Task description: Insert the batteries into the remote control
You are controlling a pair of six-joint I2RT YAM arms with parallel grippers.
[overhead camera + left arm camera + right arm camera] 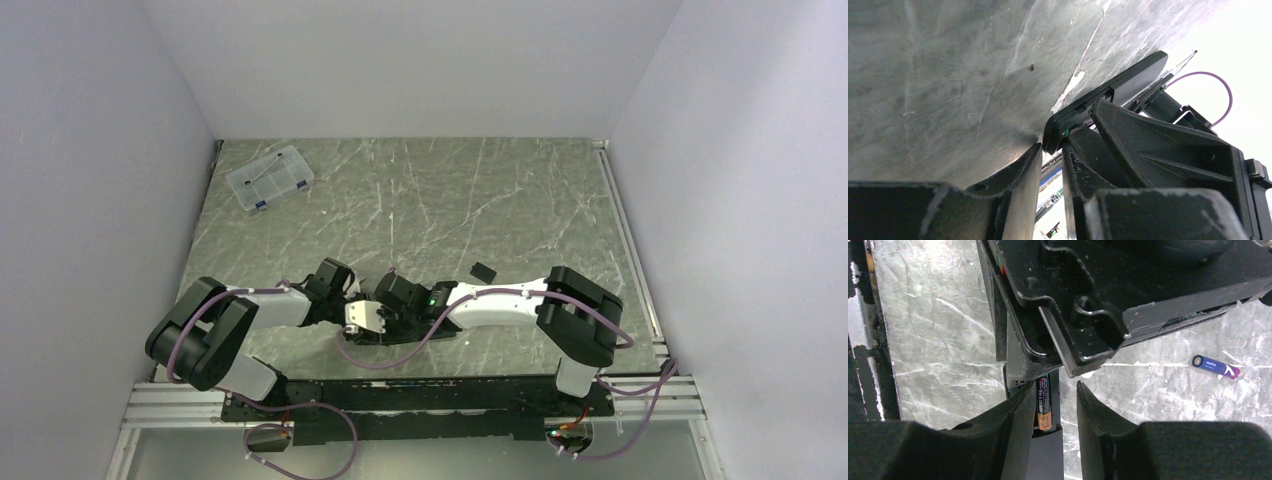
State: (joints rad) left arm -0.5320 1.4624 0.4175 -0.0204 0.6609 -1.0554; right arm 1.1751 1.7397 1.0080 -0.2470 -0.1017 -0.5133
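One battery (pixel 1044 407) lies in the remote control (pixel 1128 82) that left gripper (pixel 1052 146) grasps; right gripper (pixel 1055 388) stands released.

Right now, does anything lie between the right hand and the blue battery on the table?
Nothing visible: only bare table separates the right hand from the blue battery. The other battery sits in the remote control.

Even overhead light, soft shadows; left wrist view overexposed right, foreground soft.
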